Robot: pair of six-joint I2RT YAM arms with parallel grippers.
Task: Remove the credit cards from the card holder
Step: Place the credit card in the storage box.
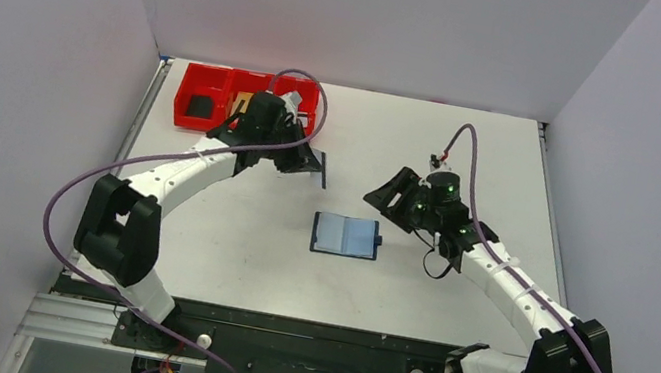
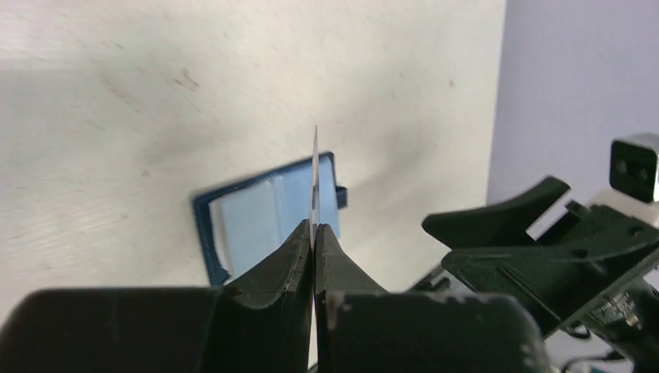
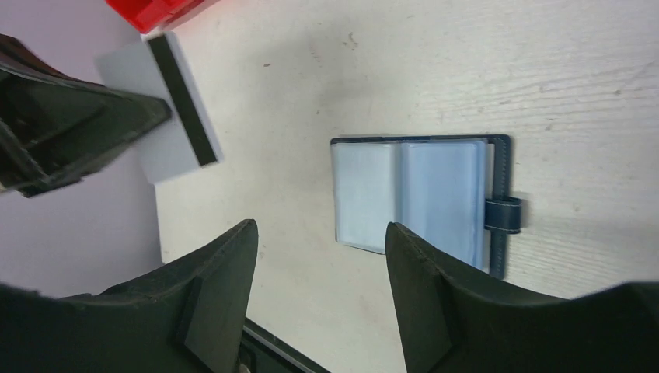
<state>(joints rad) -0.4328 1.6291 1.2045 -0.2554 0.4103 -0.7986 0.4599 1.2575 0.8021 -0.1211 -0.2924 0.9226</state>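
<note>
Judged the step in hand as carrying a drawn card over to the red three-compartment plastic tray (image 1: 213, 74) at the far left of the white surface (image 1: 474, 150). To do it well: keep the pinch firm, swing far and left without twisting the wrist, stay above the tray's rim to avoid catching the card's lower edge, and let go only once low over a compartment.

Found the left tool (image 2: 314, 231) clamped tight on a thin silvery-grey plastic card with a black stripe (image 3: 167, 109), held on edge and clear of the surface, between the tray and the wallet. Found the right tool (image 3: 322, 233) standing fairly wide and empty, hovering close to the far right of the small navy-blue bifold card holder (image 1: 346, 236) and touching nothing.

Noted the card holder lying open and flat at mid-surface, blue-grey pockets up, short strap tab on its right side, apart from both tools. Could not tell of further cards inside the pockets. Made out something dark in the tray's leftmost compartment and something tan in the next, both too small to name.
</note>
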